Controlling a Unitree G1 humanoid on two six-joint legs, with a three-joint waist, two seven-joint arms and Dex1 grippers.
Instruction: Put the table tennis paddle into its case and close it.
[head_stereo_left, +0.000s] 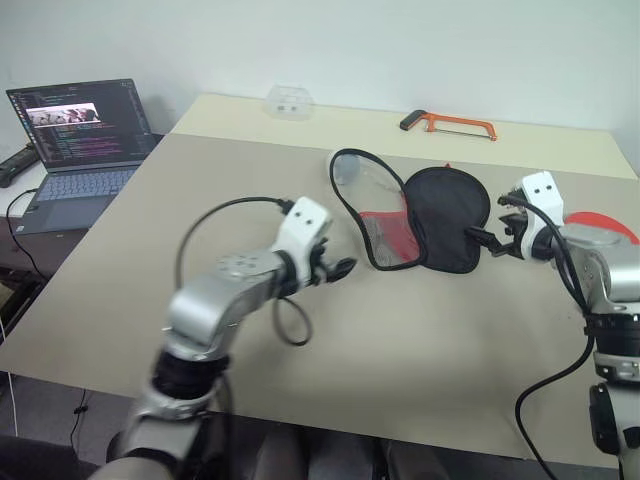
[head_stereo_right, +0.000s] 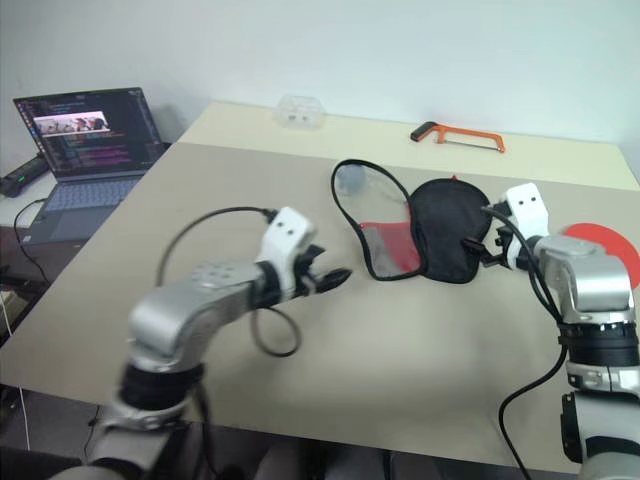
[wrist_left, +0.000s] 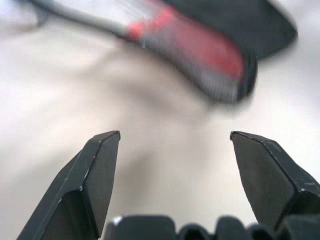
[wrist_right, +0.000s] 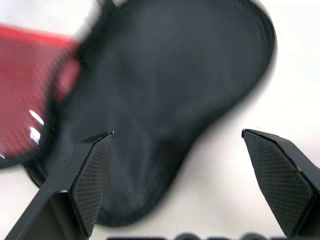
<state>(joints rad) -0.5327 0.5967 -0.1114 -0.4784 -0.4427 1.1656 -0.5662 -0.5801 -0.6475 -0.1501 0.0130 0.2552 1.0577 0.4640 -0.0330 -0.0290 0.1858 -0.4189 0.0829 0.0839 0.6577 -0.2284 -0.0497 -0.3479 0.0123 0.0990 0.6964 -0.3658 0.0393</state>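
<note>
Black case: unzipped mid-counter, flap open, holding nothing.
Left fingers: wide, over bare counter.
Right fingers: wide, at case's edge.

Both arms are brushed silver metal with black joint rings, each wrist capped by a white housing bearing two small dark dots (screws, perhaps). Black cables loop from each forearm. The fingers are black, angular, finely textured.

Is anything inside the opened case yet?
The case lies unzipped, its flap folded open; the lining in view holds no bat. The table tennis paddle sits behind the right gripper. Under the black half is hidden.
</note>
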